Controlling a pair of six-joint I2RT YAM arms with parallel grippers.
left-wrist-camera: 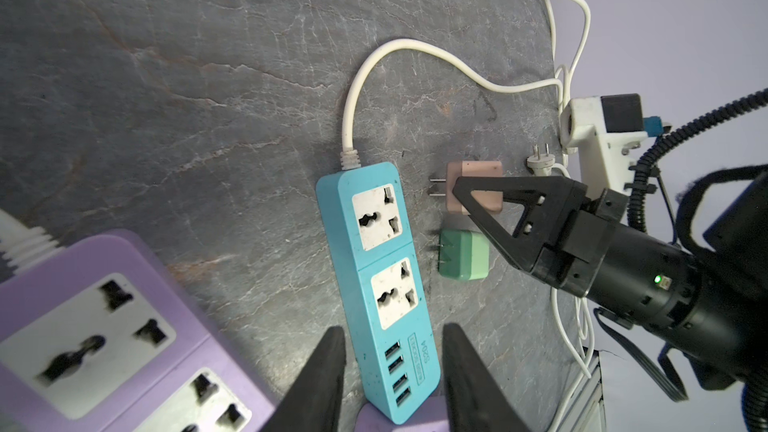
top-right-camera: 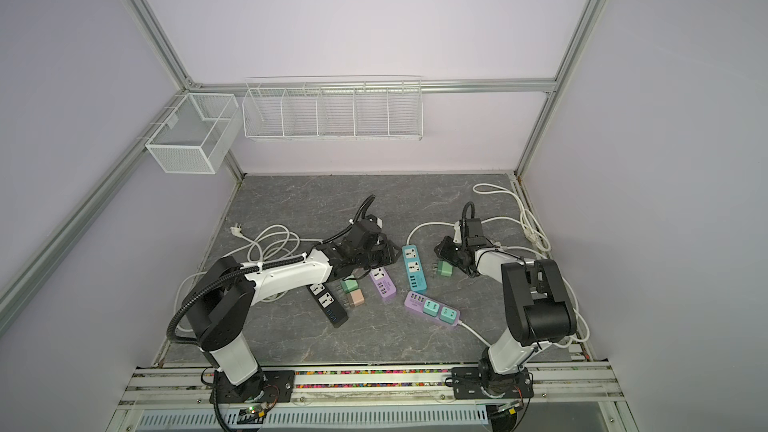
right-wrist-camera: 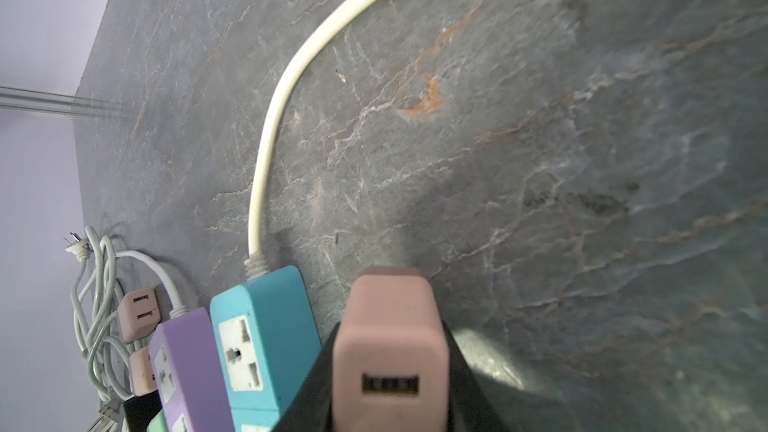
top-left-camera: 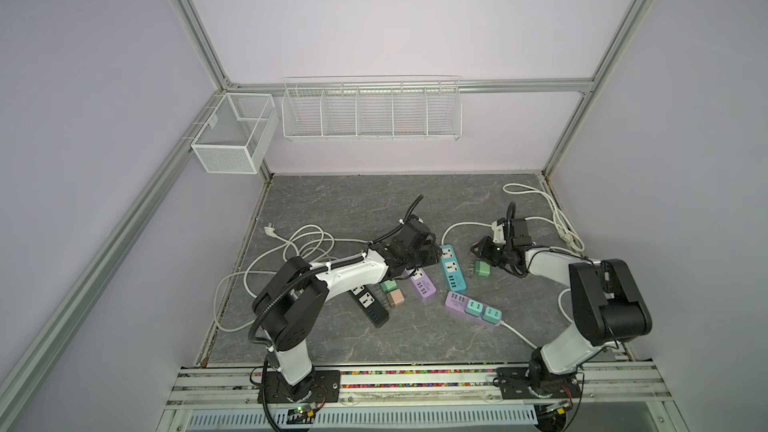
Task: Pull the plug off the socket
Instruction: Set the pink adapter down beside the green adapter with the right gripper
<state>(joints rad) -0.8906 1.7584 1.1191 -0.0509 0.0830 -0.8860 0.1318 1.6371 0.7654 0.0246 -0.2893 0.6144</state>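
Pink plug (left-wrist-camera: 473, 169), 2 prongs bare, beside teal socket strip (left-wrist-camera: 376, 253)

My cell: lilac walls (top-left-camera: 374, 14), aluminium frame (top-left-camera: 198, 22), grey marbled tabletop (top-left-camera: 332, 201); mesh basket (top-left-camera: 232, 139) above its back-left corner, wire rack (top-left-camera: 370, 114) along the back wall; light even.
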